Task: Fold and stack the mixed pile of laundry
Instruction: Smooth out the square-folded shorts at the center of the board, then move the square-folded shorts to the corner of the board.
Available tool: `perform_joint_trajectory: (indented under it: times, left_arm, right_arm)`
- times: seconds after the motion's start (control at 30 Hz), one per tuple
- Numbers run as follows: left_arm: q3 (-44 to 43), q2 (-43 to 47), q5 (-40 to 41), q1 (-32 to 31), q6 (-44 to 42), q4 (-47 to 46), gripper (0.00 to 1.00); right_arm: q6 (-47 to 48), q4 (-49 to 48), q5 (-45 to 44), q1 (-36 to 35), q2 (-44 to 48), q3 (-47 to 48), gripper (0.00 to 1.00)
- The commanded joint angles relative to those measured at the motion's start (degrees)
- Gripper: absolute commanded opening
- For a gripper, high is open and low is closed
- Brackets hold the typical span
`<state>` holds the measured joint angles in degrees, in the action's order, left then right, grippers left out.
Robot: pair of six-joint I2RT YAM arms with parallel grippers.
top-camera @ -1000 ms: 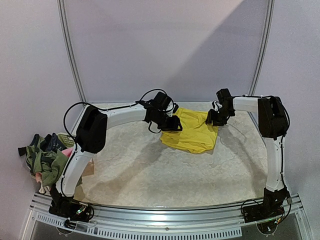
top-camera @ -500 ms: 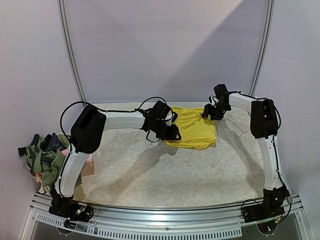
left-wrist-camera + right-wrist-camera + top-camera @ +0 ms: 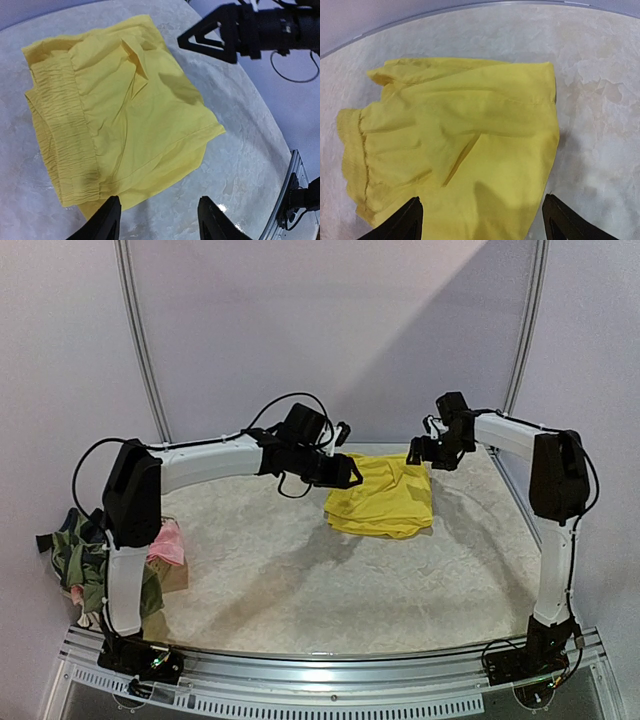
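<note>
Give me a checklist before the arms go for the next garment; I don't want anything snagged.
1. Left gripper open, empty: ok.
2. Right gripper open, empty: ok.
3. Both grippers above the yellow shorts, not touching them: ok.
4. Shorts folded, lying on the table: ok.
5. Rest of the pile folded: not ok, heaped at the left edge.

laundry pile [image 3: 70, 552] behind left arm [image 3: 127, 502], shorts [image 3: 470, 145] cropped
</note>
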<state>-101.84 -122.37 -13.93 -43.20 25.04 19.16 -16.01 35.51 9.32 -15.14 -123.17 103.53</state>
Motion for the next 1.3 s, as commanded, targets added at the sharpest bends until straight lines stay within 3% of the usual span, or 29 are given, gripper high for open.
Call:
perform_joint_trajectory:
  times: [0.0,0.27,0.43,0.6,0.9,0.97,1.27]
  left_arm:
    - [-1.6,1.1,0.7,3.4,-3.6,4.7,0.53]
    - [-2.0,2.9,-0.2,6.2,-7.0,7.8,0.52]
    - [7.0,9.1,2.4,6.6,-7.5,4.8,0.52]
    - [18.3,17.9,8.4,6.8,-8.0,0.8,0.55]
    - [32.5,28.8,19.2,8.0,-8.1,-3.8,0.86]
    - [33.9,30.0,20.1,8.5,-7.7,-4.5,0.99]
    - [36.8,33.0,21.6,9.3,-6.9,-6.1,0.99]
  right_arm:
    - [-1.3,-5.3,-0.2,-3.3,10.0,-10.3,0.83]
    - [-5.7,-11.8,-0.6,-6.7,18.7,-25.4,0.80]
    - [-10.0,-15.3,-2.0,-6.7,24.2,-33.3,0.89]
    - [-14.3,-19.5,5.3,-4.1,26.2,-39.3,0.94]
    - [-21.0,-26.6,8.5,-0.7,25.4,-44.8,0.94]
    - [-21.7,-27.5,9.4,-0.6,24.4,-44.7,0.91]
    - [-24.7,-28.0,9.1,-0.6,20.0,-44.0,0.85]
